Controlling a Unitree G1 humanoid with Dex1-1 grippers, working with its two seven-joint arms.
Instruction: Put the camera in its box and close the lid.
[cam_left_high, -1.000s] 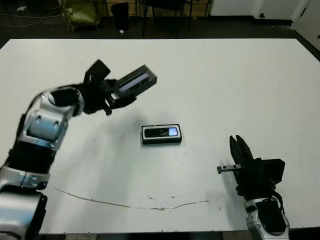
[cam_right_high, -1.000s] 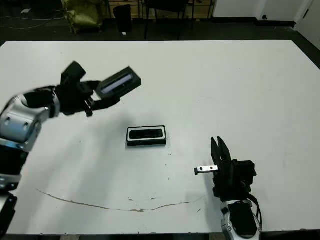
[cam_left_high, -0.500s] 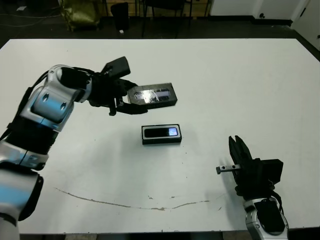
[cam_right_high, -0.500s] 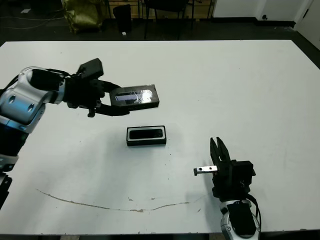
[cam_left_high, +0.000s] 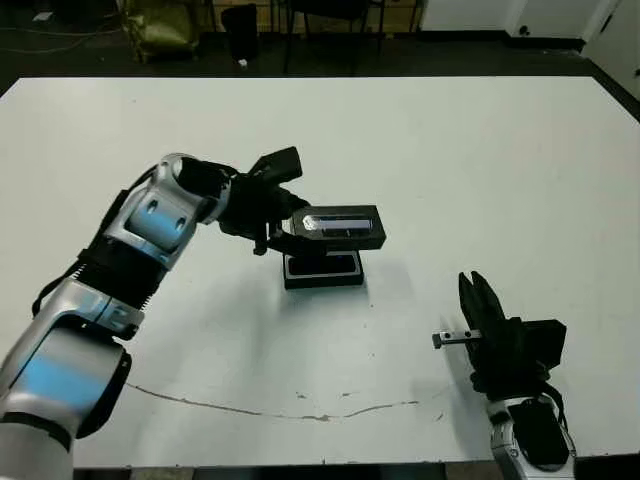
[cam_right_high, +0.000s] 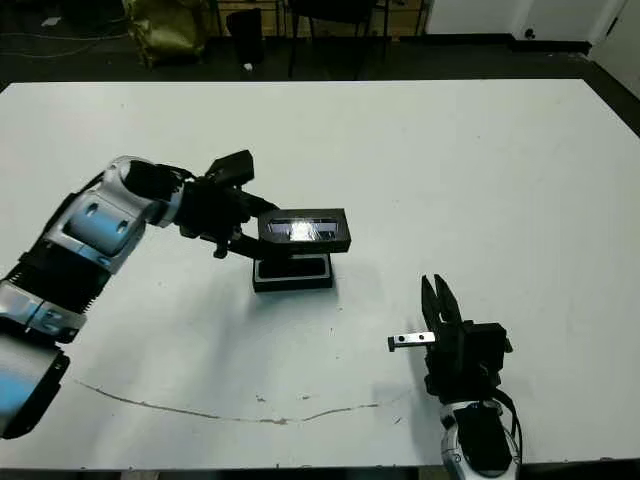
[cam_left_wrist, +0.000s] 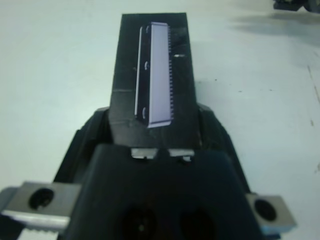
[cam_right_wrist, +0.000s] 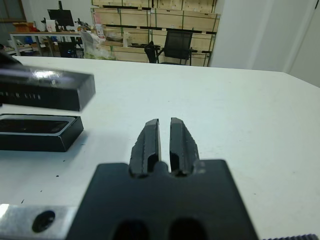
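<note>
We see the left gripper (cam_left_high: 285, 228) reaching in from nine o'clock across the white tabletop (cam_left_high: 480, 160), its jaws clamped on one short end of the lid (cam_left_high: 340, 227). The lid is held level in the air, stripe side up, its long axis running from nine to three o'clock. It hangs directly over the box (cam_left_high: 322, 269) and overlaps the box's far edge in the head views. In the right wrist view we can make out a clear gap between the lid (cam_right_wrist: 42, 91) above and the box (cam_right_wrist: 37, 132) below, so the two are not touching. The box rests flat near the centre of the tabletop, with the camera (cam_right_wrist: 30, 125) lying as a dark bar inside it. In the left wrist view the pale stripe (cam_left_wrist: 160, 75) runs lengthwise along the lid away from the gripper.

At about five o'clock from the box, well apart from it, the right gripper (cam_right_high: 436, 297) stands near the front edge, its jaws closed on nothing, pointing toward twelve o'clock. A faint brownish scuff line (cam_left_high: 250, 408) curves along the front of the tabletop.
</note>
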